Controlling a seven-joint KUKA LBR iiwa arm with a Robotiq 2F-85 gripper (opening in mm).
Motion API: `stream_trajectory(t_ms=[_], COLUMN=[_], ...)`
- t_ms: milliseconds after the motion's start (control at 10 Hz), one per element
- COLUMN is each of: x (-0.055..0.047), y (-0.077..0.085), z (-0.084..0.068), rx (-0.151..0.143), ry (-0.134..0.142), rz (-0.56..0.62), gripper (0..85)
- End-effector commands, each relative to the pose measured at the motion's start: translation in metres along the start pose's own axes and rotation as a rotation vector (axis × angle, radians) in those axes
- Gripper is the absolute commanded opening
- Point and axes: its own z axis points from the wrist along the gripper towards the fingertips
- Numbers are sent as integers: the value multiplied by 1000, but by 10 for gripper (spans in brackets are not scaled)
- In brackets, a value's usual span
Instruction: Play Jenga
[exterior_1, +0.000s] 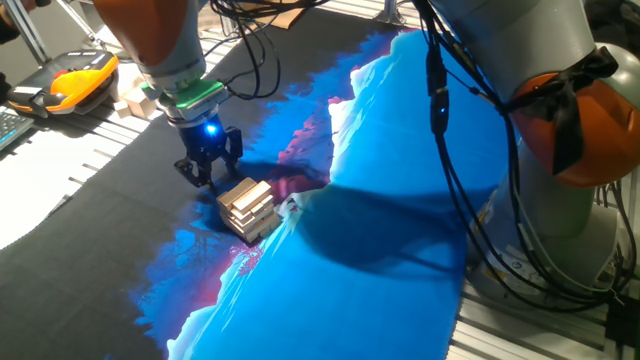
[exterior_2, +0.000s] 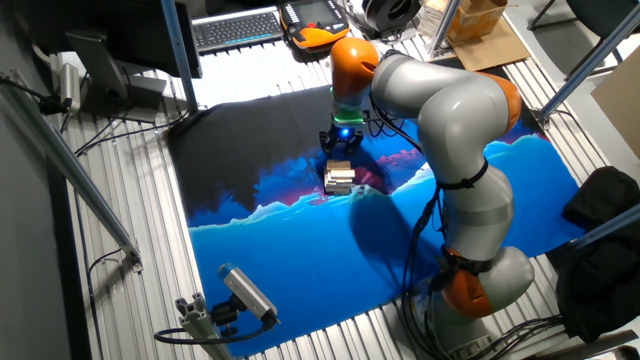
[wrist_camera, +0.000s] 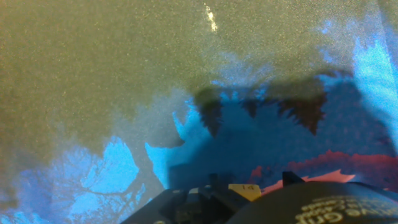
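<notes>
The Jenga tower (exterior_1: 247, 208) is a small stack of pale wooden blocks, slightly askew, standing on the printed cloth where black meets blue. It also shows in the other fixed view (exterior_2: 339, 177). My gripper (exterior_1: 210, 170) hangs low over the black cloth just behind and left of the tower, close to it but not touching. Its two dark fingers stand apart with nothing between them. In the other fixed view the gripper (exterior_2: 341, 145) is right behind the tower. The hand view shows mostly cloth and the hand's dark housing (wrist_camera: 261, 202); only a bit of the tower shows, at the bottom edge.
Loose chunkier wooden blocks (exterior_1: 132, 97) lie at the back left beside an orange-yellow pendant (exterior_1: 82, 78). A keyboard (exterior_2: 235, 28) lies beyond the cloth. A small camera on a stand (exterior_2: 243, 291) sits at the near edge. The arm's base (exterior_2: 480, 285) stands at the right.
</notes>
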Motion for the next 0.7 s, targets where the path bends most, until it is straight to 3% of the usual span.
stream_trajectory(t_ms=[0, 200, 300, 600], x=[0, 1, 1, 2], y=[1, 2, 1, 2], z=[1, 3, 3, 3], rx=[5, 3, 3, 2], ry=[-2, -9, -13, -28], rz=[-3, 0, -3, -6], gripper=[510, 510, 340, 340])
